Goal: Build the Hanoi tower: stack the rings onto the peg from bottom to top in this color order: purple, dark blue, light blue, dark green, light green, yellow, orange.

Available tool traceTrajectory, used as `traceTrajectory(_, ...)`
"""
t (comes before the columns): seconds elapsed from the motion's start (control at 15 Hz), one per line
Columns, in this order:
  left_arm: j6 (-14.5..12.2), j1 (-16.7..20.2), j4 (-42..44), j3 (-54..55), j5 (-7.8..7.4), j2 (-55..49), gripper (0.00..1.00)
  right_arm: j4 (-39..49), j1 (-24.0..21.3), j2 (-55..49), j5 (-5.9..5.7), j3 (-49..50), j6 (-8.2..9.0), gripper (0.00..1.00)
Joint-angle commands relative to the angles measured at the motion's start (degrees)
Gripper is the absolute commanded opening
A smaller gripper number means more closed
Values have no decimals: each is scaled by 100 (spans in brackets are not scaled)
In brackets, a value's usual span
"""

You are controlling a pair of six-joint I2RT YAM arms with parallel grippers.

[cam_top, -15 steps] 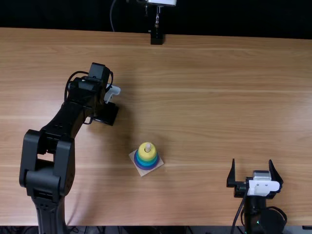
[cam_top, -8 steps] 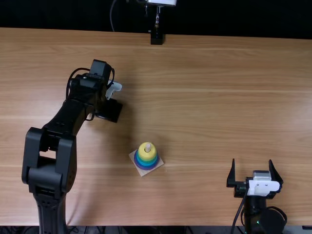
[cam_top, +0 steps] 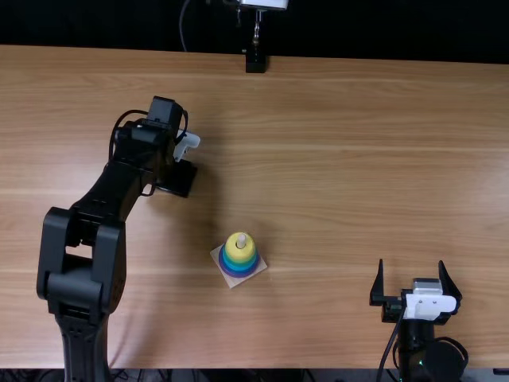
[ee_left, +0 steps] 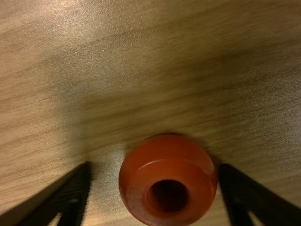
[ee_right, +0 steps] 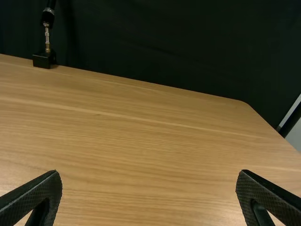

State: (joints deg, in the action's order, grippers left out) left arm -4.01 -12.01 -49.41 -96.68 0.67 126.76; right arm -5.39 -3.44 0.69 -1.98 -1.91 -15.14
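Observation:
My left gripper (cam_top: 176, 178) points down over the table's left part, beyond the ring tower. In the left wrist view the orange ring (ee_left: 136, 183) lies flat between the separated fingers of my left gripper (ee_left: 156, 173), one fingertip close beside its edge. The tower (cam_top: 239, 248) stands on a square wooden base (cam_top: 231, 282), yellow on top with the peg tip (cam_top: 241, 239) poking through, and light blue and purple bands below. Greens between them are hard to tell apart. At the near right, my right gripper (cam_top: 411, 267) is open and holds nothing; its wrist view also shows the right gripper (ee_right: 149, 172) wide apart.
A small black stand (cam_top: 255, 62) is at the table's far edge, and in the right wrist view the stand (ee_right: 44, 60) is at the far side. The wooden table (cam_top: 334, 167) stretches between the tower and the far edge.
My left gripper has shifted slightly toward the far side and a little to the right. The tower and my right arm have kept still.

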Motion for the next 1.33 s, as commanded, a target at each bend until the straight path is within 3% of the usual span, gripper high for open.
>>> traceTrajectory(0.0, 64, -3, -16, -149, 7, 200, 0, -48, -60, -69, -66, 95, -16, 100)
traceTrajectory(0.4, 64, -73, -122, -342, 81, -28, 0, -48, -60, -69, -66, 95, -16, 100)
traceTrajectory(0.67, 95, -311, -649, -360, 49, -1136, 0, -48, -60, -69, -66, 103, -16, 100)
traceTrajectory(1.0, 823, -768, -1883, -351, 7, -2507, 0, -48, -60, -69, -66, 95, -16, 100)
traceTrajectory(1.27, 1762, -1401, -2020, -35, -14, -3280, 0, -48, -60, -69, -76, 95, -5, 100)
